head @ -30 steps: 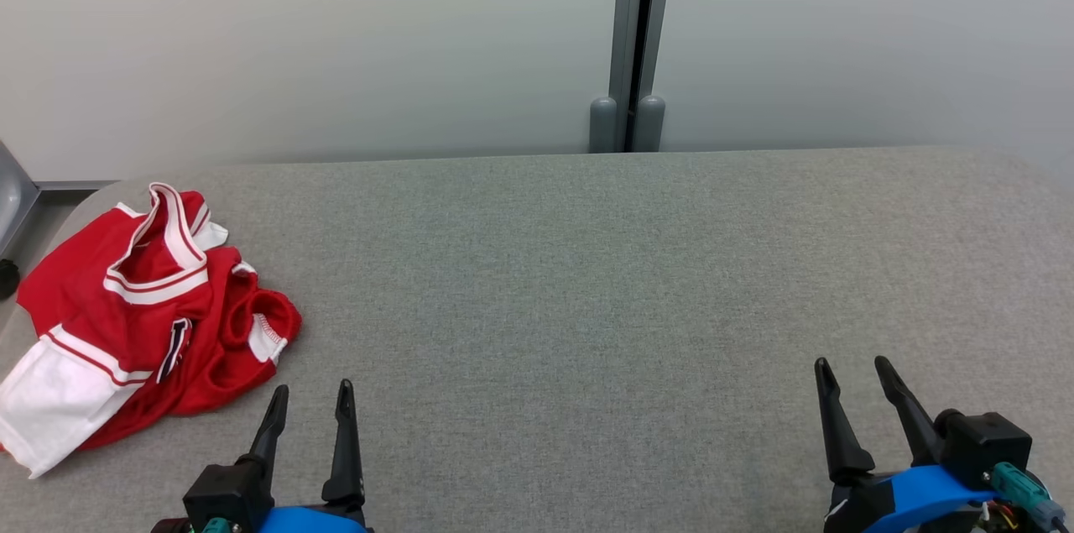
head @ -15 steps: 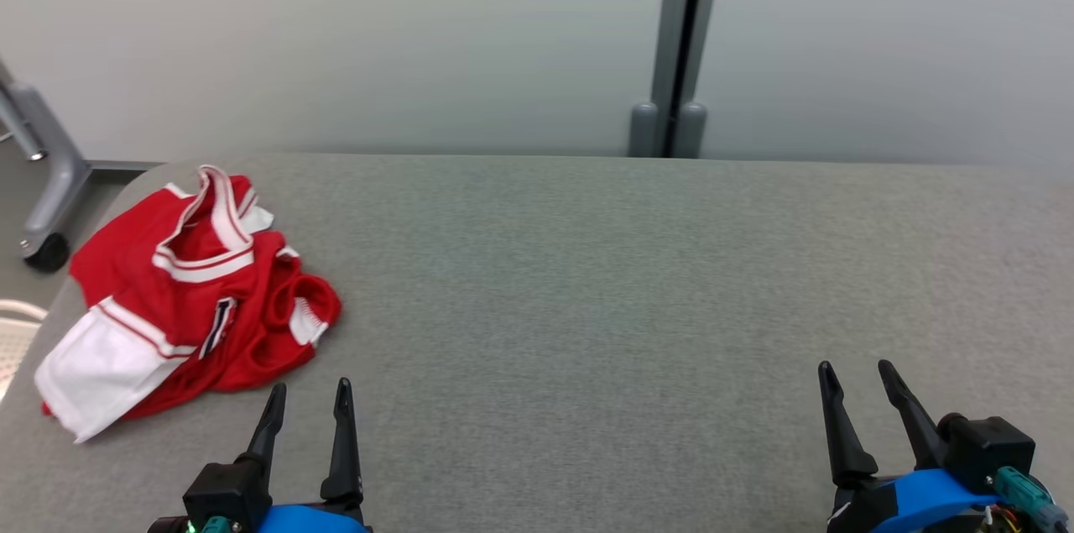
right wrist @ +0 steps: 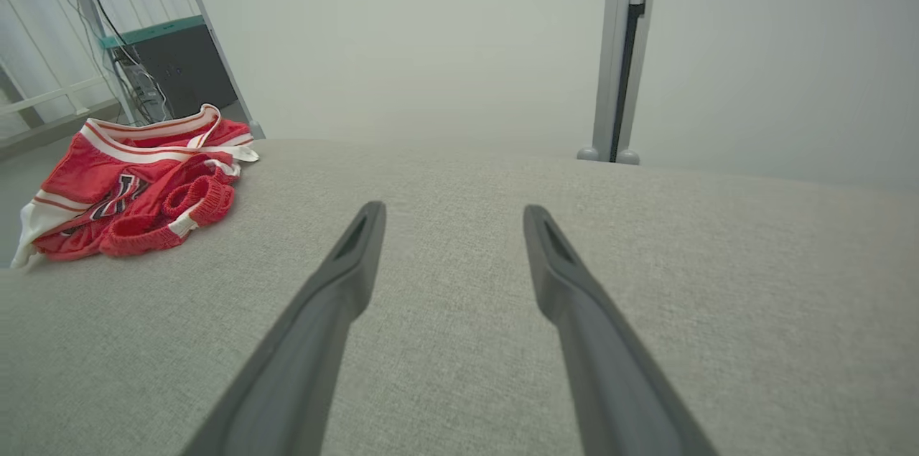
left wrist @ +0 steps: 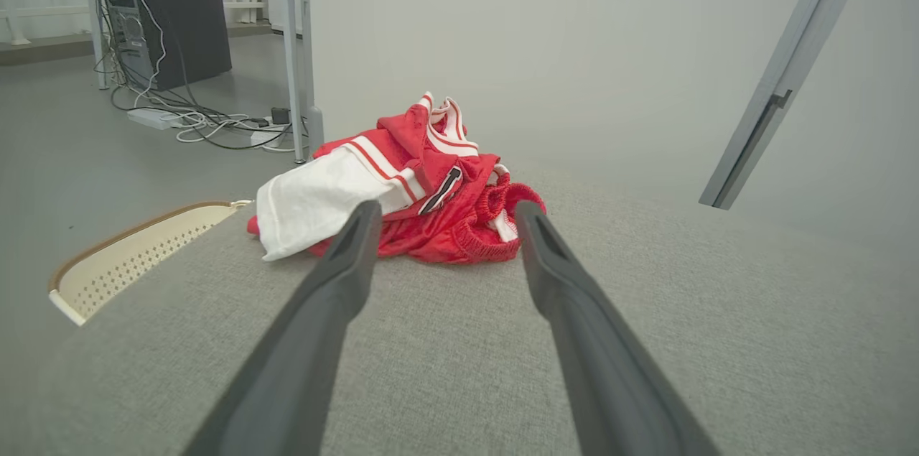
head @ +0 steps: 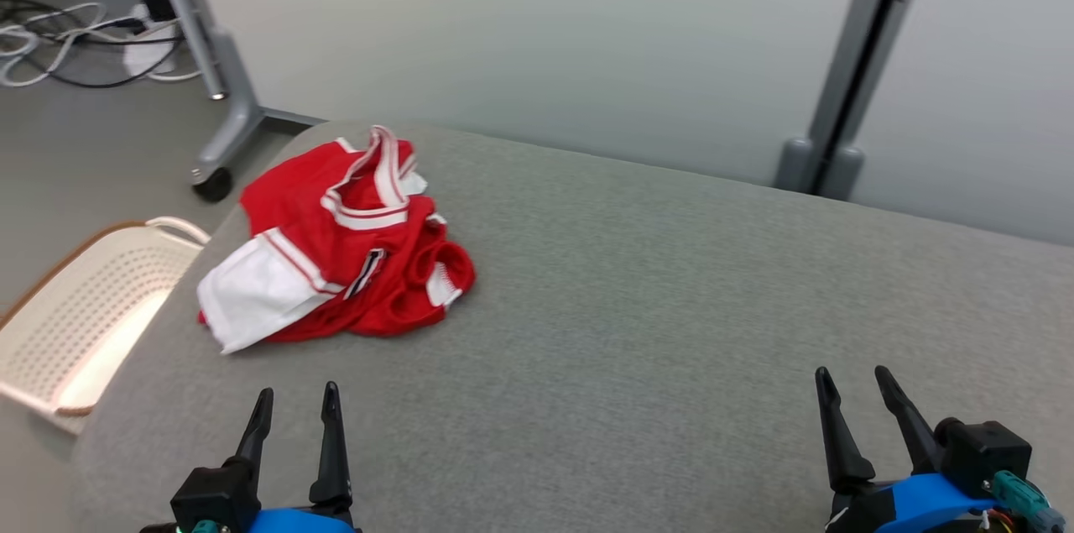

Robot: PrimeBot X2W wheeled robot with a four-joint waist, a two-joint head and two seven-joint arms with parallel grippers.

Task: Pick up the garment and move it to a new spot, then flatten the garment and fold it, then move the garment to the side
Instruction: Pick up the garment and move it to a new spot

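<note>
You have one garment (head: 336, 248), crumpled red with white trim, at the table's (head: 671, 306) far left corner. Your left gripper (head: 299, 389) and right gripper (head: 852, 371) hover spread and empty over its near edge.

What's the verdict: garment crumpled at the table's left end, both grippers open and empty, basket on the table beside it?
Wrong on one point. The head view shows the basket off the table, beyond its left edge and lower. Rest holds: garment crumpled at the left end, left gripper and right gripper open and empty.
</note>
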